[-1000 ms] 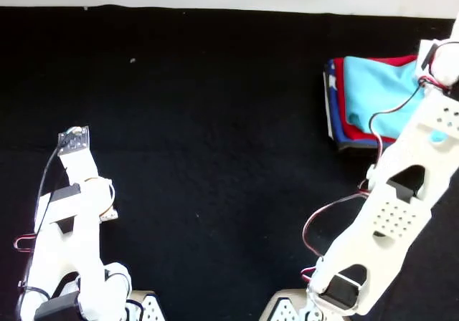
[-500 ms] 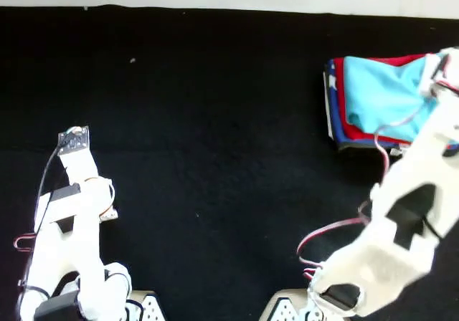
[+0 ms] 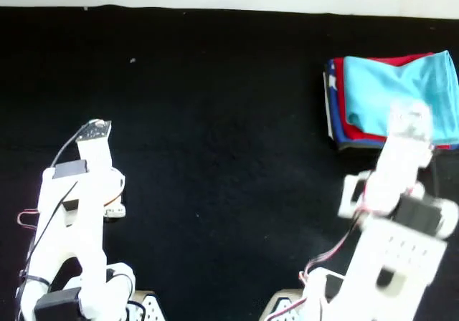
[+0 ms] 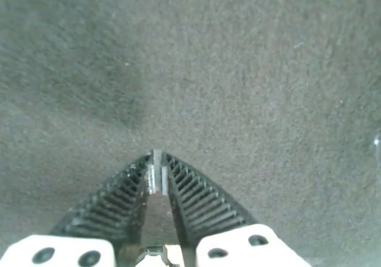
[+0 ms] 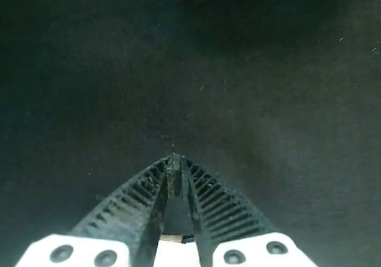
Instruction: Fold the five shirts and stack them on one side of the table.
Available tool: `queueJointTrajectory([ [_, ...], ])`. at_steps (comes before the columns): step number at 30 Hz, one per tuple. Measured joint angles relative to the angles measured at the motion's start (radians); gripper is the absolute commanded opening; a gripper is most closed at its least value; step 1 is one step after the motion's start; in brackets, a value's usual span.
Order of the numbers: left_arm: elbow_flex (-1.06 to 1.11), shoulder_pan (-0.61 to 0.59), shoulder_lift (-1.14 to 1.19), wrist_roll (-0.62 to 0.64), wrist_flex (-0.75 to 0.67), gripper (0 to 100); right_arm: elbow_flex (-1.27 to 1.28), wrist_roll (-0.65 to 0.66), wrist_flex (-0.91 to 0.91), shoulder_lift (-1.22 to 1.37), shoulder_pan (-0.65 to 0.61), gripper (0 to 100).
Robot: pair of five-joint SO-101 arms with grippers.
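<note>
Shows shirt stack (image 3: 380,84) at far right of counter (image 3: 215,120), piled aside to free working space. Shows left pincer (image 4: 156,160) and right pincer (image 5: 174,163) pressed together, empty, over bare cloth, the right one moving.

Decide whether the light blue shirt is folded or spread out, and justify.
Folded: the light blue shirt lies as a compact rectangle atop the red shirt.

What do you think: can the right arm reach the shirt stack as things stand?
Probably yes: the right gripper, shut and empty, is close by the shirt stack on the black table, with nothing between them.
</note>
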Motion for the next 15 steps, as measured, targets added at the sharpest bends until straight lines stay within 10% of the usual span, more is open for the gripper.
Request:
queueJointTrajectory([
  [15,0.204,0.000,-0.431,0.071,-0.101,1,0.845,0.000,-0.206,-0.724,-0.006,1.6],
])
